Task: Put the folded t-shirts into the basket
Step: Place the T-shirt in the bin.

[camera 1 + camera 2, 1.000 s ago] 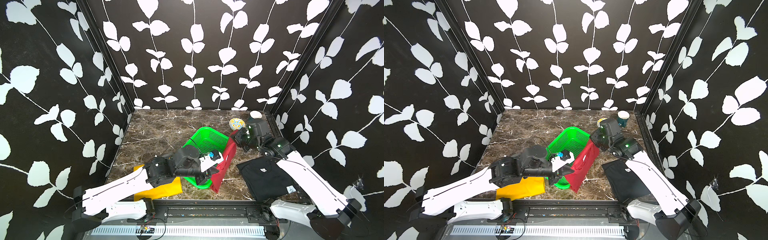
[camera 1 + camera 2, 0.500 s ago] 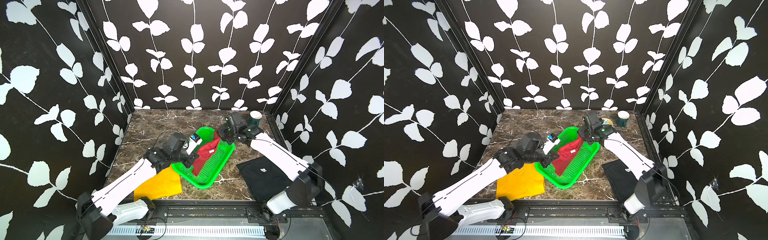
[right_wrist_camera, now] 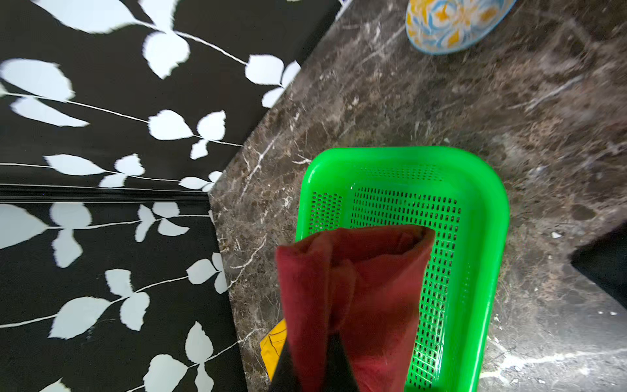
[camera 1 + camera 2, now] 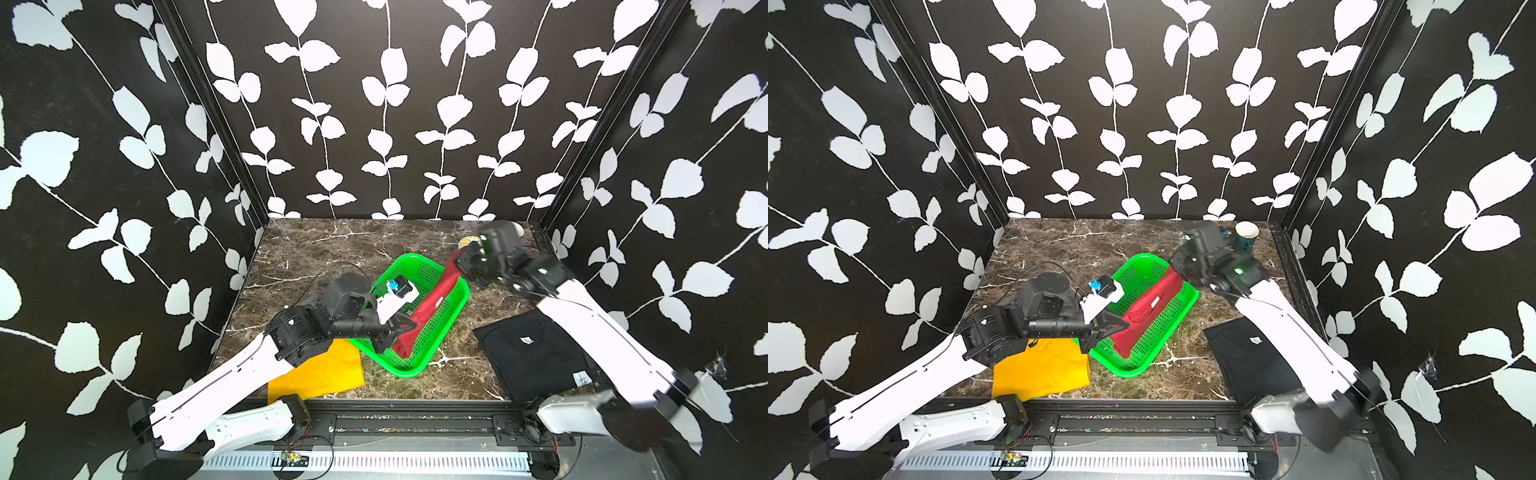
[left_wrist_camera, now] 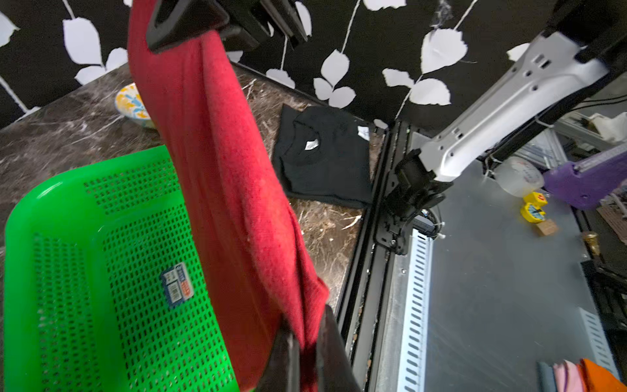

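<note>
On the left of the table (image 4: 316,257), the yellow shirt (image 4: 316,374) is lying flat just beside the basket (image 4: 411,368). Next along, the left tool (image 4: 400,328) is pinching one end of the dark red shirt (image 4: 432,303), which is hanging stretched over the basket, while the right tool (image 4: 458,264) is clamping its far end. Farthest right, the black shirt (image 4: 536,361) is waiting on the table. Placing the first shirt is underway, I judge. Next, both tools should be lowering it squarely inside before letting go.
</note>
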Action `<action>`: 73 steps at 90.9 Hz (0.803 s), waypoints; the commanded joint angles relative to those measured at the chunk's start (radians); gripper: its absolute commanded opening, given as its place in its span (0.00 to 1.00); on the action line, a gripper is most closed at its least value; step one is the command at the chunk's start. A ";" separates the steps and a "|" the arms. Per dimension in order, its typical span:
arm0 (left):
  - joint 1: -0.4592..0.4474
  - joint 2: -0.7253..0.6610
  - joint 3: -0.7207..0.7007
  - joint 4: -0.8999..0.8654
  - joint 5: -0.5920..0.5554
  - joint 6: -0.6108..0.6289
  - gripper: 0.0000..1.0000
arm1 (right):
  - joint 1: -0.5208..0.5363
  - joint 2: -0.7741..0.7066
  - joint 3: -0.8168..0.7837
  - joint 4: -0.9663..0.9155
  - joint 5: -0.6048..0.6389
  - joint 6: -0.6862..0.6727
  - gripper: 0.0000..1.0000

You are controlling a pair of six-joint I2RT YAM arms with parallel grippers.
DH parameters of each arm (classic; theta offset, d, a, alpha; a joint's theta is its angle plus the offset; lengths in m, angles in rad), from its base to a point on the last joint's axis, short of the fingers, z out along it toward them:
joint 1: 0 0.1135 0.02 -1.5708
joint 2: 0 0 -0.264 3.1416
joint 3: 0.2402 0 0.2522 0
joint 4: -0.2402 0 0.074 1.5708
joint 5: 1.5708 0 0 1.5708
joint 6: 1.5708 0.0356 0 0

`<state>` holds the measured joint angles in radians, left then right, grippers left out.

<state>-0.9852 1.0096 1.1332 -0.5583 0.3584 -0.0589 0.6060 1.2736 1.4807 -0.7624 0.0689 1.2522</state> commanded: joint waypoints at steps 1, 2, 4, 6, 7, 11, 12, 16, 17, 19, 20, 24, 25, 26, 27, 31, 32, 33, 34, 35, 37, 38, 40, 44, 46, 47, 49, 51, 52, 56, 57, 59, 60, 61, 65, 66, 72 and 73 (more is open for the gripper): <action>-0.053 0.021 0.001 0.017 0.020 -0.037 0.00 | -0.006 -0.077 -0.028 -0.050 0.108 -0.040 0.00; -0.056 0.024 -0.002 0.020 0.022 -0.039 0.00 | -0.006 -0.083 -0.031 -0.055 0.110 -0.041 0.00; -0.063 0.031 -0.009 0.029 0.024 -0.042 0.00 | -0.007 -0.091 -0.036 -0.062 0.114 -0.044 0.00; -0.069 0.038 -0.014 0.036 0.025 -0.047 0.00 | -0.007 -0.099 -0.045 -0.067 0.118 -0.045 0.00; -0.072 0.041 -0.017 0.038 0.025 -0.049 0.00 | -0.007 -0.101 -0.049 -0.069 0.120 -0.045 0.00; -0.079 0.055 -0.026 0.049 0.026 -0.056 0.00 | -0.011 -0.114 -0.068 -0.070 0.123 -0.045 0.00; -0.081 0.058 -0.028 0.052 0.026 -0.058 0.00 | -0.012 -0.116 -0.073 -0.069 0.122 -0.045 0.00; -0.085 0.066 -0.039 0.066 0.032 -0.064 0.00 | -0.017 -0.122 -0.093 -0.063 0.116 -0.045 0.00; -0.086 0.068 -0.041 0.069 0.032 -0.064 0.00 | -0.019 -0.122 -0.098 -0.062 0.113 -0.045 0.00; -0.086 0.070 -0.047 0.076 0.029 -0.065 0.00 | -0.022 -0.120 -0.106 -0.057 0.108 -0.046 0.00; -0.086 0.070 -0.050 0.078 0.028 -0.064 0.00 | -0.022 -0.118 -0.110 -0.054 0.106 -0.046 0.00; -0.086 0.068 -0.060 0.084 0.013 -0.062 0.00 | -0.026 -0.107 -0.119 -0.042 0.096 -0.050 0.00; -0.086 0.068 -0.060 0.084 0.011 -0.061 0.00 | -0.027 -0.102 -0.120 -0.042 0.094 -0.051 0.00; -0.086 0.067 -0.061 0.084 0.009 -0.061 0.00 | -0.027 -0.097 -0.120 -0.039 0.092 -0.052 0.00; -0.086 0.067 -0.062 0.084 0.008 -0.061 0.00 | -0.027 -0.093 -0.119 -0.037 0.091 -0.054 0.00; -0.086 0.067 -0.064 0.081 0.000 -0.058 0.00 | -0.029 -0.068 -0.113 -0.030 0.085 -0.060 0.00; -0.086 0.066 -0.065 0.079 -0.004 -0.058 0.00 | -0.030 -0.060 -0.110 -0.027 0.083 -0.061 0.00; -0.086 0.067 -0.065 0.075 -0.009 -0.058 0.00 | -0.030 -0.052 -0.108 -0.024 0.082 -0.062 0.00; -0.086 0.067 -0.065 0.072 -0.015 -0.058 0.00 | -0.031 -0.044 -0.106 -0.021 0.080 -0.063 0.00; -0.086 0.067 -0.065 0.069 -0.021 -0.056 0.00 | -0.031 -0.039 -0.102 -0.017 0.078 -0.063 0.00; -0.084 0.067 -0.068 0.063 -0.032 -0.053 0.00 | -0.031 -0.020 -0.098 -0.006 0.071 -0.063 0.00; -0.083 0.067 -0.069 0.061 -0.038 -0.052 0.00 | -0.031 -0.014 -0.096 0.000 0.066 -0.063 0.00; -0.080 0.067 -0.074 0.055 -0.049 -0.045 0.00 | -0.030 0.006 -0.094 0.014 0.058 -0.063 0.00; -0.061 0.066 -0.089 0.045 -0.072 -0.039 0.00 | -0.030 0.050 -0.087 0.043 0.038 -0.059 0.00; -0.044 0.065 -0.100 0.040 -0.079 -0.040 0.00 | -0.029 0.071 -0.084 0.054 0.027 -0.053 0.00; -0.034 0.065 -0.107 0.039 -0.081 -0.040 0.00 | -0.029 0.084 -0.081 0.060 0.021 -0.051 0.00; -0.011 0.063 -0.122 0.041 -0.080 -0.042 0.00 | -0.029 0.108 -0.074 0.068 0.008 -0.046 0.00; 0.015 0.060 -0.141 0.049 -0.078 -0.045 0.00 | -0.029 0.129 -0.068 0.078 -0.005 -0.040 0.00; 0.028 0.058 -0.151 0.054 -0.080 -0.047 0.00 | -0.029 0.138 -0.063 0.082 -0.012 -0.038 0.00; 0.081 0.048 -0.202 0.082 -0.097 -0.061 0.00 | -0.028 0.193 -0.048 0.093 -0.036 -0.029 0.00; 0.092 0.045 -0.214 0.089 -0.103 -0.062 0.00 | -0.028 0.202 -0.043 0.095 -0.040 -0.027 0.00; 0.113 0.040 -0.238 0.109 -0.118 -0.061 0.00 | -0.027 0.227 -0.028 0.095 -0.046 -0.024 0.00; 0.122 0.038 -0.250 0.113 -0.128 -0.061 0.00 | -0.027 0.236 -0.022 0.095 -0.050 -0.022 0.00; 0.129 0.036 -0.259 0.118 -0.139 -0.060 0.00 | -0.026 0.250 -0.017 0.094 -0.052 -0.020 0.00; 0.154 0.036 -0.290 0.125 -0.202 -0.058 0.00 | -0.020 0.302 0.013 0.087 -0.055 -0.015 0.00; 0.158 0.037 -0.294 0.123 -0.217 -0.059 0.00 | -0.019 0.311 0.023 0.085 -0.054 -0.014 0.00; 0.172 0.052 -0.325 0.117 -0.288 -0.067 0.00 | -0.013 0.395 0.071 0.070 -0.053 -0.011 0.00; 0.173 0.056 -0.332 0.118 -0.297 -0.069 0.00 | -0.012 0.408 0.078 0.069 -0.053 -0.011 0.00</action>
<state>-0.8299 1.0748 0.8497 -0.4469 0.1951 -0.1165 0.5869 1.6009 1.4750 -0.7368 0.0223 1.2270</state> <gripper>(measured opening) 0.066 0.080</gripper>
